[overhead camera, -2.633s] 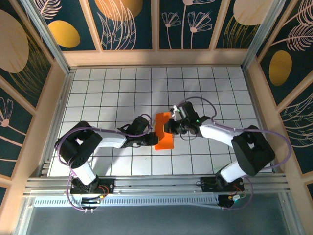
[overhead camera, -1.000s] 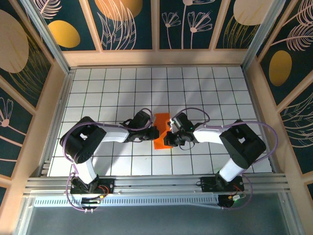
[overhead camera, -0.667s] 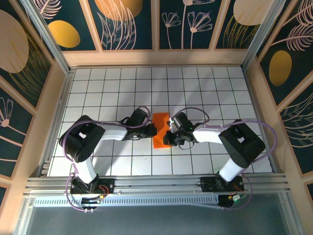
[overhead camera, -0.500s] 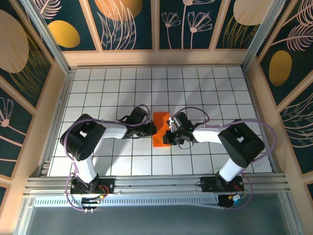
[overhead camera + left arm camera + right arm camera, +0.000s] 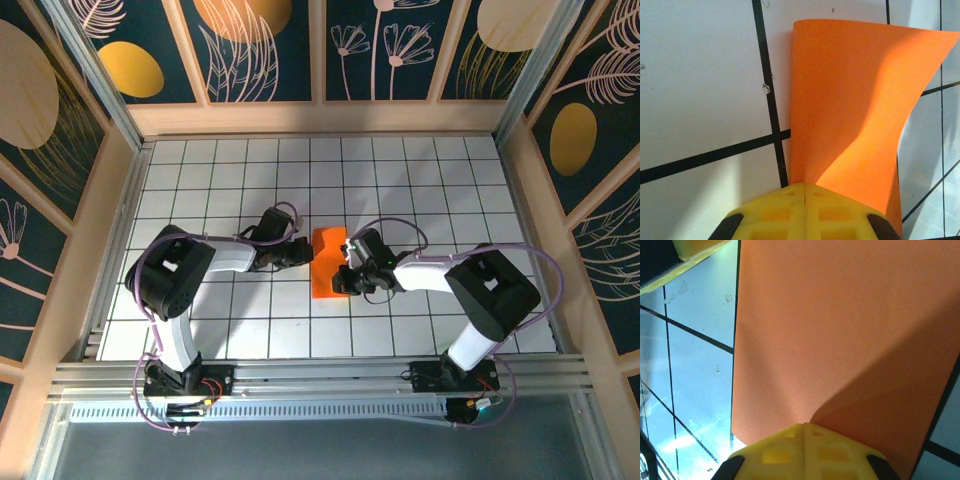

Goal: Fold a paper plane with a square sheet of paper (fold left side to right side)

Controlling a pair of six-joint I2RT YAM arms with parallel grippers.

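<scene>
Left claw (image 5: 804,186) — yellow fingers pressed together with no gap, tips set on the near edge of the square sheet of paper (image 5: 850,100); whether any paper is nipped between them cannot be told. Right claw (image 5: 804,425) — yellow fingers likewise closed tight, tips resting on the orange surface from the opposite side; a pinch cannot be told here either. Sheet: bright orange, plain, lying as a tall narrow rectangle instead of a full square on the counter (image 5: 230,190), between the two claws and nearer the arm bases than the far wall. In the left wrist view its far edge bows in a slight curve, its left part is in shadow, and its left edge runs just beside a black grid line. In the right wrist view a corner of the left claw's yellow finger appears at upper left, just off the sheet's edge. Counter: white tiles, black lines, a few small scuffs. Left arm (image 5: 165,285) and right arm (image 5: 495,295) both reach inward, low over the tiles. Surround: wooden frame with dark panels (image 5: 260,50) bearing leaf and disc motifs; metal rail (image 5: 320,385) at the near edge.
</scene>
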